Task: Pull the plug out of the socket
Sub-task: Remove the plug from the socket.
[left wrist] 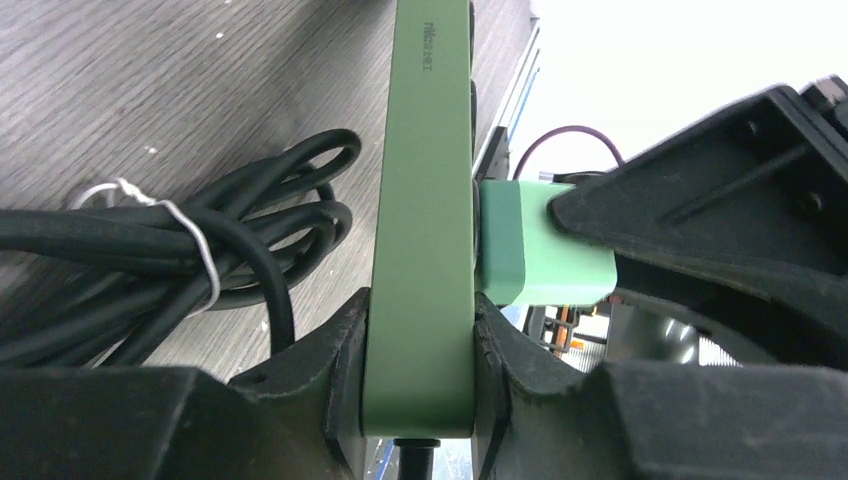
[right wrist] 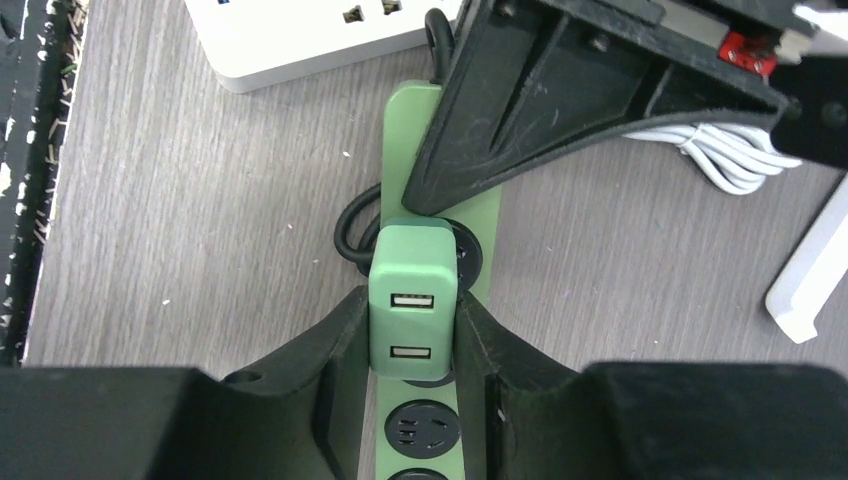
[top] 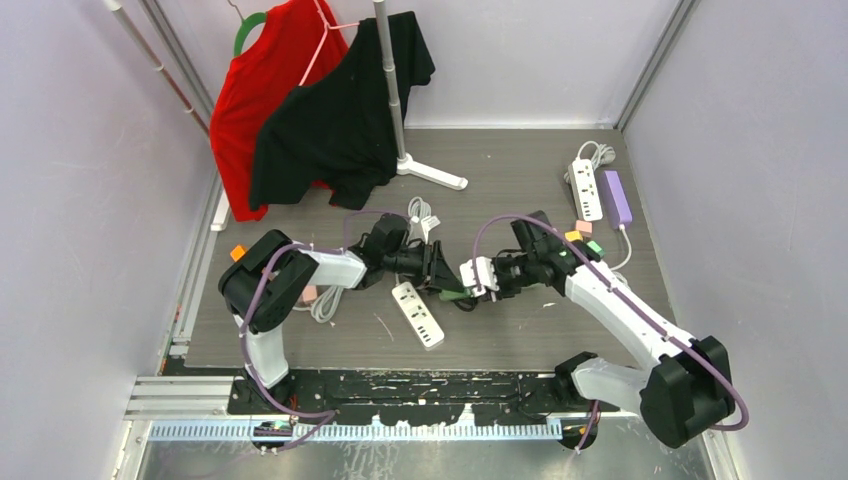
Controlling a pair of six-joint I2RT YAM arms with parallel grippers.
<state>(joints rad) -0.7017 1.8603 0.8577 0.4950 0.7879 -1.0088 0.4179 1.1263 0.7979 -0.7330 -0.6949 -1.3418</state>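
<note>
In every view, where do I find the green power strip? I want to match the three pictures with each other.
Top external: the green power strip is a small dark sliver at the centre of the picture.
Left wrist: it is the upright bar in the middle, seen edge-on.
Right wrist: it runs down the centre, sockets facing the camera, with the green plug on it.
Shared landmark: the left gripper, shut on the strip in all three views.
</note>
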